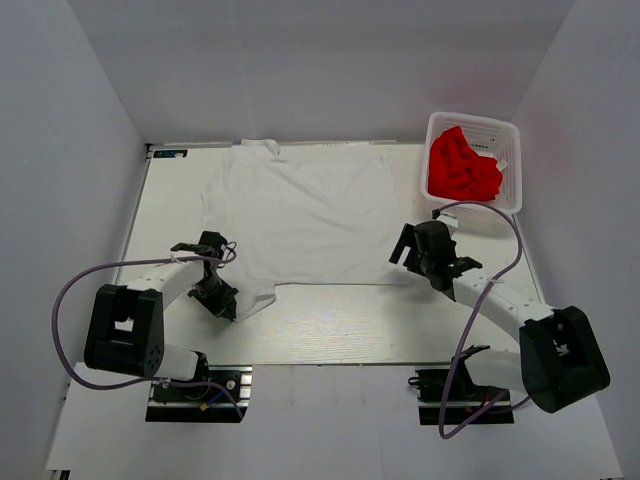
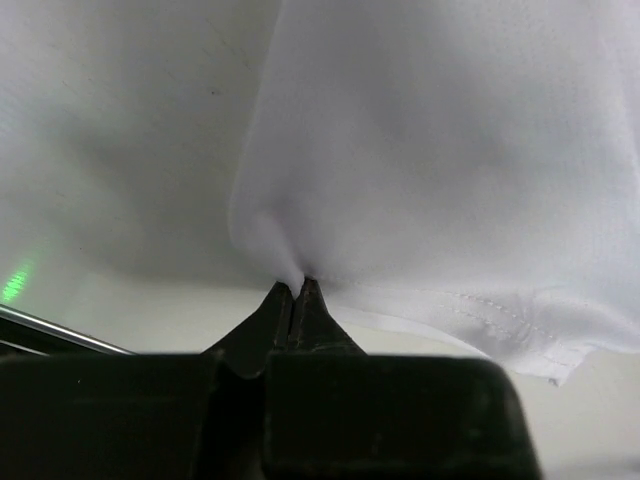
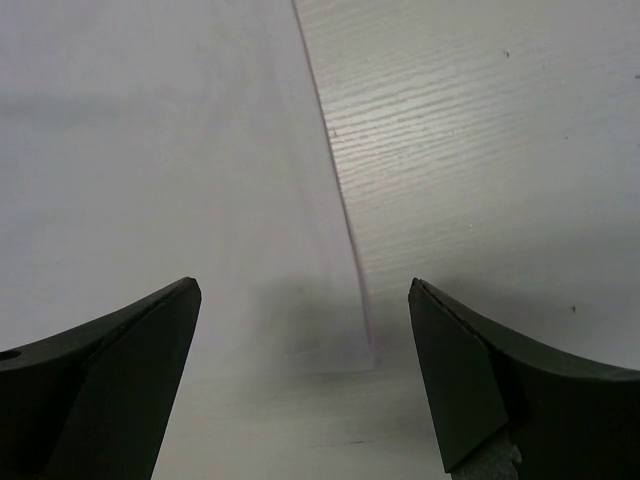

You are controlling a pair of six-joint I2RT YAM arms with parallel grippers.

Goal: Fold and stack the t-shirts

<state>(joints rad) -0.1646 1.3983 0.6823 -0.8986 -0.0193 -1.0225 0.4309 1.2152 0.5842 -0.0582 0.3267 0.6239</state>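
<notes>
Hem corner of white t-shirt [image 1: 300,215] within tightly closed left tool [image 2: 298,286], opposite corner beneath wide-spread right tool [image 3: 302,288].

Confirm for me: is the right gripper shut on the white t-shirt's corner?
No: the right gripper stands wide open in its wrist view, the white t-shirt lying flat with its corner between the fingertips.

no text, brand, number or sign can be read in any of the views. a small dark sticker [image 1: 170,153] sits at the far left corner of the table [image 1: 330,320], but it is too small to tell whether it bears any writing.
</notes>
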